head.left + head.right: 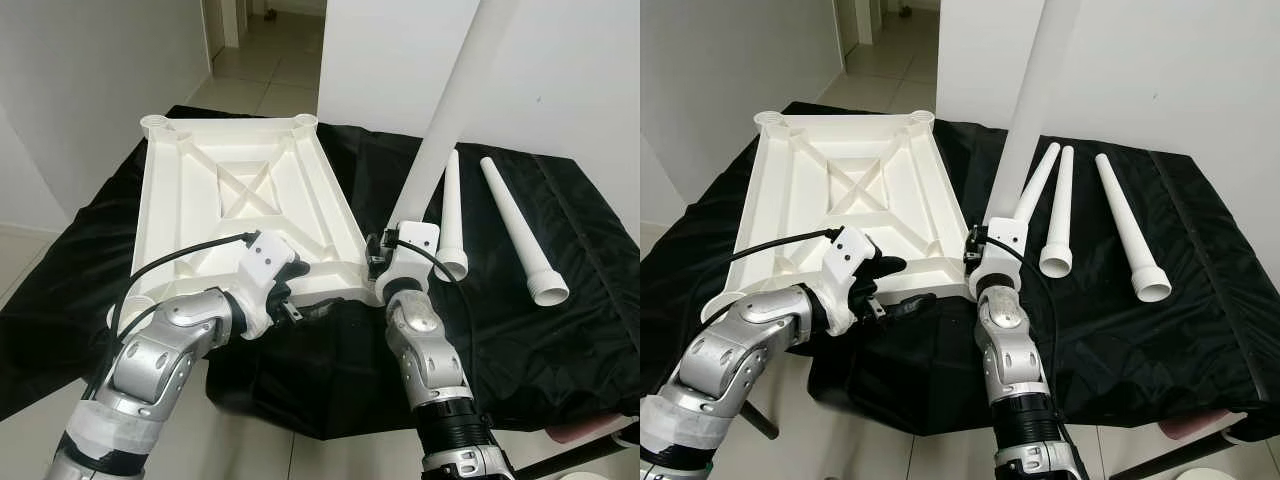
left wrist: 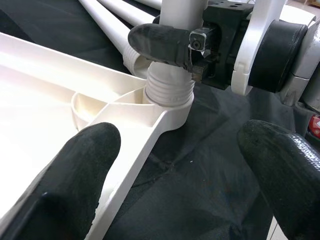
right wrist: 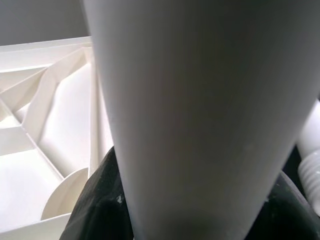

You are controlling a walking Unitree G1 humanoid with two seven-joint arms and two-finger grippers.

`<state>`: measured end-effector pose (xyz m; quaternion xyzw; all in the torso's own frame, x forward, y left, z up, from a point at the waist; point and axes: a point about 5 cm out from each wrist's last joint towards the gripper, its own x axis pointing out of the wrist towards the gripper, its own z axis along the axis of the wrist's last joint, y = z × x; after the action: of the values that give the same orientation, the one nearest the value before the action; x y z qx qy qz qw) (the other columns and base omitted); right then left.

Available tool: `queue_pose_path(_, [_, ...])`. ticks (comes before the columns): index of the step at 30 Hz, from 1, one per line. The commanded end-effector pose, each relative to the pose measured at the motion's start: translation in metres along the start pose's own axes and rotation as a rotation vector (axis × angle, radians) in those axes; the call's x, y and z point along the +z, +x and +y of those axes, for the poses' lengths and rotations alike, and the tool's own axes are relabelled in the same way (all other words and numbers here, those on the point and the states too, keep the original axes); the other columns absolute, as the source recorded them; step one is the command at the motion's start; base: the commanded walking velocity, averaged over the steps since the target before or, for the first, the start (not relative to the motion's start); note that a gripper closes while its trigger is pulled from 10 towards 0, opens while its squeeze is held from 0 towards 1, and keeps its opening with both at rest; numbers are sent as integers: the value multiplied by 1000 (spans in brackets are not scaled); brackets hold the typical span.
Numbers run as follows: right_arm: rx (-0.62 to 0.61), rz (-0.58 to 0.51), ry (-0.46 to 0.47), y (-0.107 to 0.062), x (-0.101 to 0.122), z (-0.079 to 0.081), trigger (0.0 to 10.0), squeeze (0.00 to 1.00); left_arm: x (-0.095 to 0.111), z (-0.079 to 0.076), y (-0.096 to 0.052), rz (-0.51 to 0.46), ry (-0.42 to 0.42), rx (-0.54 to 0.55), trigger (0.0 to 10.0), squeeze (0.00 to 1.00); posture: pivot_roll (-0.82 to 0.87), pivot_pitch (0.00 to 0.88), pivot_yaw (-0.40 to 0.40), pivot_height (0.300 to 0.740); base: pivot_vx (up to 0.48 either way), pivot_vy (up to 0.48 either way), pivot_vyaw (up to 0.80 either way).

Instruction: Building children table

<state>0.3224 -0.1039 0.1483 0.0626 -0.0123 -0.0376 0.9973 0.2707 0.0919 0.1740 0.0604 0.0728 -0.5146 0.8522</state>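
Right gripper [image 2: 172, 42]: clamped around upright table leg [image 1: 445, 130], seemingly seated in tabletop [image 1: 240, 200] corner socket [image 2: 167, 102].
Left gripper [image 2: 175, 170]: jaws wide, at seven o'clock of socket.

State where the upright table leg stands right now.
The upright leg stands in the tabletop's near right corner socket, gripped by the right gripper.

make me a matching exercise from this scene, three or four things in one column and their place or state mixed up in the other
Things:
1. table top
2. upright leg
3. spare legs
4. left hand

States:
A. open, beside the table top's near edge
B. lying loose on the black cloth
C. upside down, ribs showing
D. gripped by the right hand, standing in a corner socket

Pairs: 1-C, 2-D, 3-B, 4-A
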Motion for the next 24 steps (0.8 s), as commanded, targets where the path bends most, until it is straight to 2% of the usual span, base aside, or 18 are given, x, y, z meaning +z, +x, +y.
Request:
queue_pose_path(1, [-98,25,22,-2,-5,-15,10000,0,-1,-2,2,3,1,-4,10000,0,37,0,-37,740,0,0,0])
queue_pose_path(9, [-99,7,40,-5,-3,-14,10000,0,-1,-1,2,5,-1,-5,10000,0,40,0,-30,740,0,0,0])
queue_pose_path(10, [-90,-8,54,-6,-1,-14,10000,373,-1,-1,2,6,0,-5,10000,0,40,0,-30,740,0,0,0])
queue_pose_path(11, [-85,-18,64,-6,0,-14,10000,373,-1,-1,2,7,2,-5,10000,0,40,0,-30,740,0,0,0])
queue_pose_path(12, [-79,-27,70,-6,2,-15,10000,1000,-1,-1,2,7,2,-4,10000,0,49,0,-30,740,0,0,0])
queue_pose_path(18, [-70,-52,83,-6,6,-15,10000,1000,0,0,2,6,4,-1,10000,0,49,0,-30,740,0,0,0])
queue_pose_path(20, [-19,-90,83,-5,12,-18,10000,1000,-1,1,1,7,6,5,10000,0,55,0,-36,740,0,0,0])
queue_pose_path(24, [6,-100,81,-5,14,-19,10000,1000,-1,2,1,7,6,7,10000,0,55,0,-36,740,0,0,0])
